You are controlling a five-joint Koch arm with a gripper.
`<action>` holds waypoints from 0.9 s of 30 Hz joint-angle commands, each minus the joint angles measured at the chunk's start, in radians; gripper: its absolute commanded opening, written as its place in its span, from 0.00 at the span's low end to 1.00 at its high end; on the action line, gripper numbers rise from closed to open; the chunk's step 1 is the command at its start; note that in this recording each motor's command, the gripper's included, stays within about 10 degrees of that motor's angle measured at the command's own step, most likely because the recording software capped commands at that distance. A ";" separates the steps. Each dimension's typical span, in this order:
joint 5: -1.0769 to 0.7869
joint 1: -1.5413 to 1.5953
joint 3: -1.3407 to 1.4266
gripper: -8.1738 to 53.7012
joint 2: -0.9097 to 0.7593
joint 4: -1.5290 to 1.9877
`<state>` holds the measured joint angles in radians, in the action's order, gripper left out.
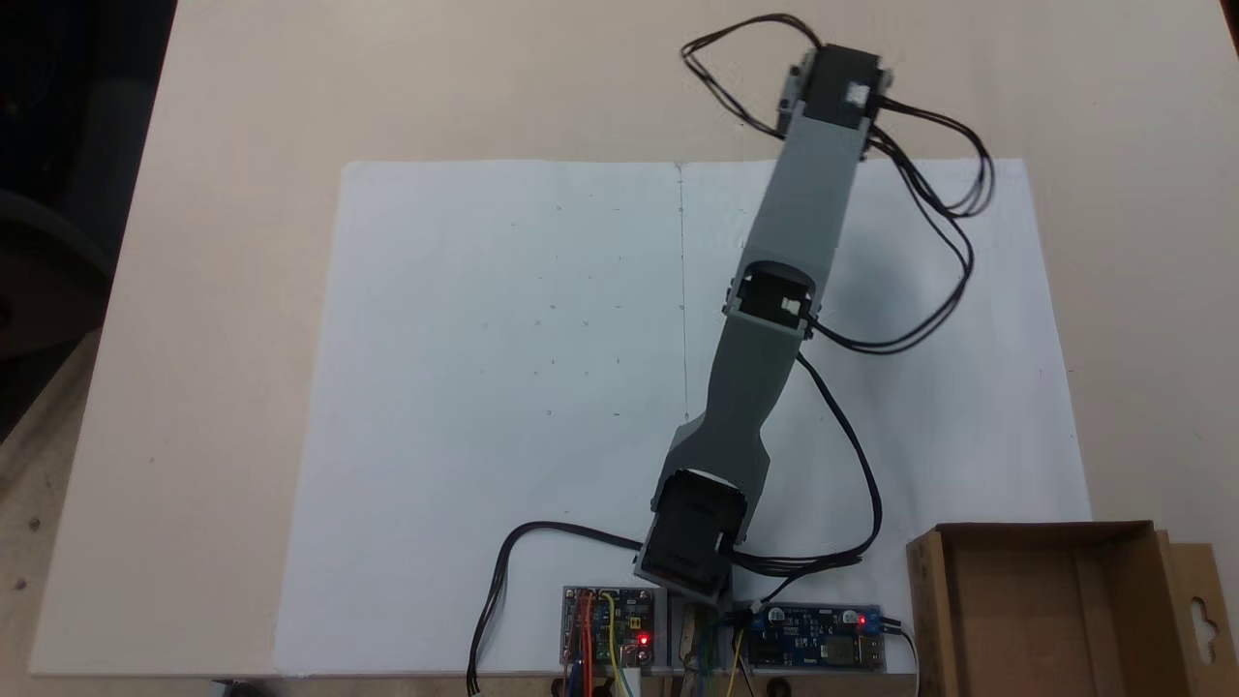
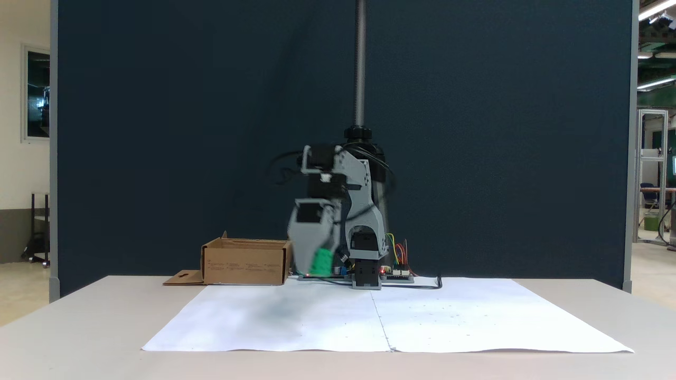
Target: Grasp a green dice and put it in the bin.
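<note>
One green dice (image 2: 320,262) pinched in gripper (image 2: 319,266), lifted clear of white paper (image 2: 422,316). Bin (image 2: 245,261) just left, slightly farther back in that fixed view. Needs leftward carry, release above open top.

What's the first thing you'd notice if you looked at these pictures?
The grey plastic robot arm stretches out over the white paper sheet in the view from above. In the view from the front, its claw hangs above the paper with a small bright green dice in it. A brown cardboard box sits beside the arm's base.
</note>
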<state>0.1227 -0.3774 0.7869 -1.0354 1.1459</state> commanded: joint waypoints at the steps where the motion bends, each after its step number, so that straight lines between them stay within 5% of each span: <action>1: 0.058 -0.114 -0.055 0.33 -0.114 -0.023; 27: -0.383 -1.144 -0.031 0.33 -0.293 0.003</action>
<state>-0.1411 -1.4834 0.7808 -1.2778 1.1428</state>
